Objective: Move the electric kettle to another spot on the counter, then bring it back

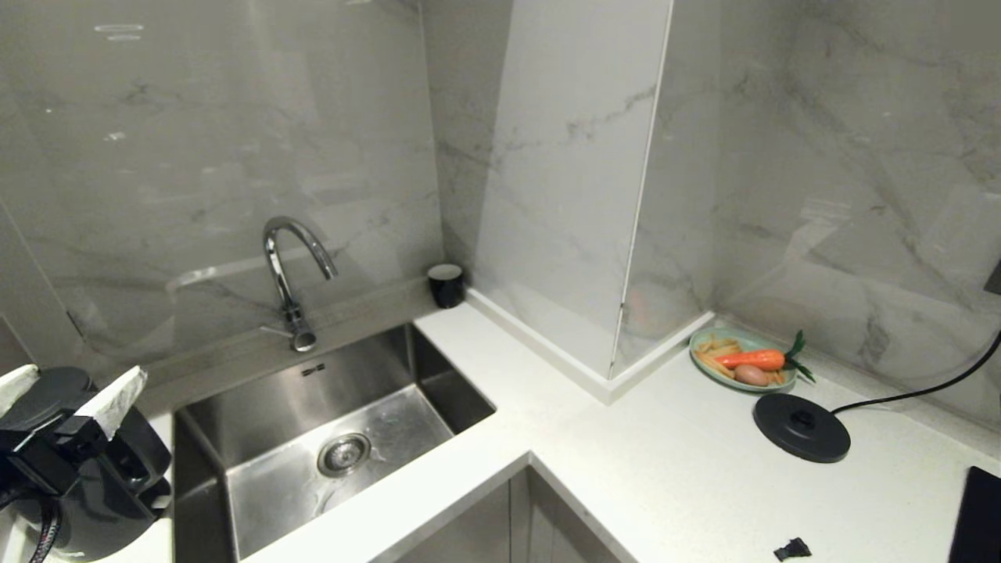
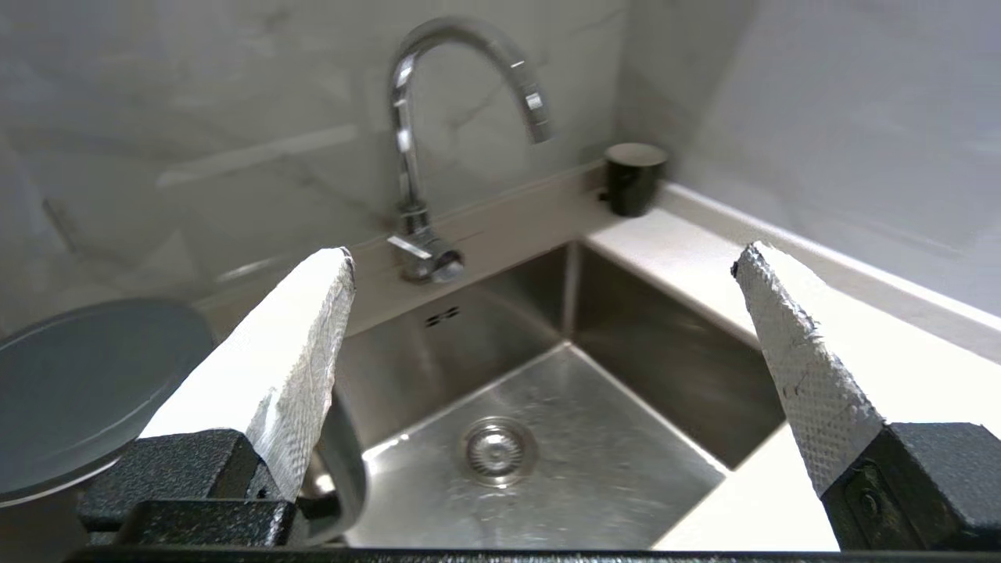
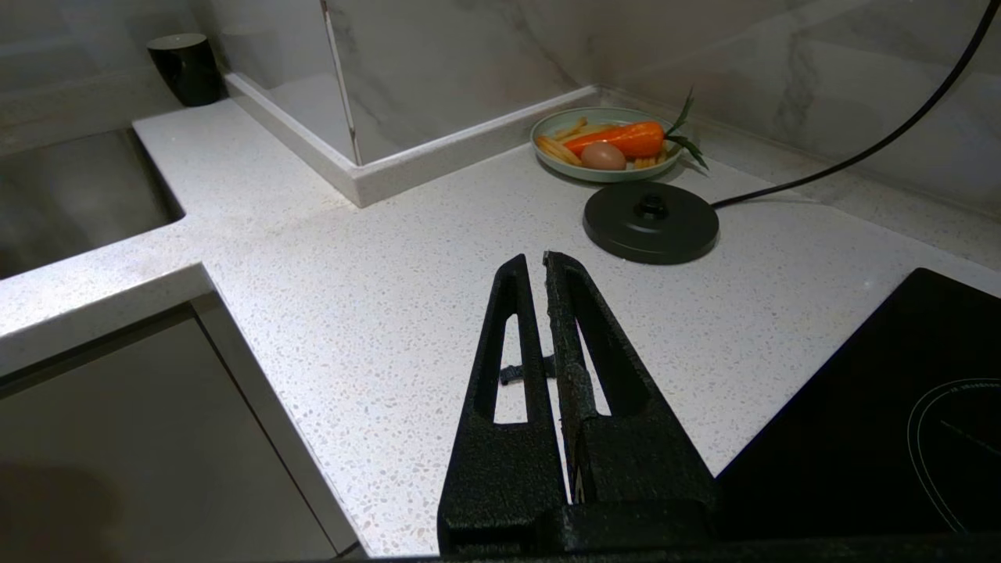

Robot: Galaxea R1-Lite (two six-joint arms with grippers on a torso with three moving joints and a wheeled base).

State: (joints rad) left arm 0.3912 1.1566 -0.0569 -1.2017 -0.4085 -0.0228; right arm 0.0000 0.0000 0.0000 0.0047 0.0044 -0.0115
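The black glossy electric kettle (image 1: pixel 102 500) stands on the white counter (image 1: pixel 626 469) at the near left, left of the sink. My left gripper (image 1: pixel 74 387) hovers just over its top on the handle side, open wide. In the left wrist view the left gripper (image 2: pixel 545 258) has nothing between its white fingertips. The kettle's flat lid (image 2: pixel 86 391) lies outside one finger, and a curve of the handle (image 2: pixel 348 469) shows low beside that finger. My right gripper (image 3: pixel 534 260) is shut and empty, parked above the speckled counter (image 3: pixel 352 297); it is out of the head view.
The steel sink (image 1: pixel 438 391) with a chrome tap (image 1: pixel 285 266) lies right of the kettle. A black cup (image 1: pixel 446 285) stands in the corner. At the right are the corded black base disc (image 1: pixel 801 426), a plate of food (image 1: pixel 708 367), the black hob (image 1: pixel 977 516) and a small black scrap (image 1: pixel 791 549).
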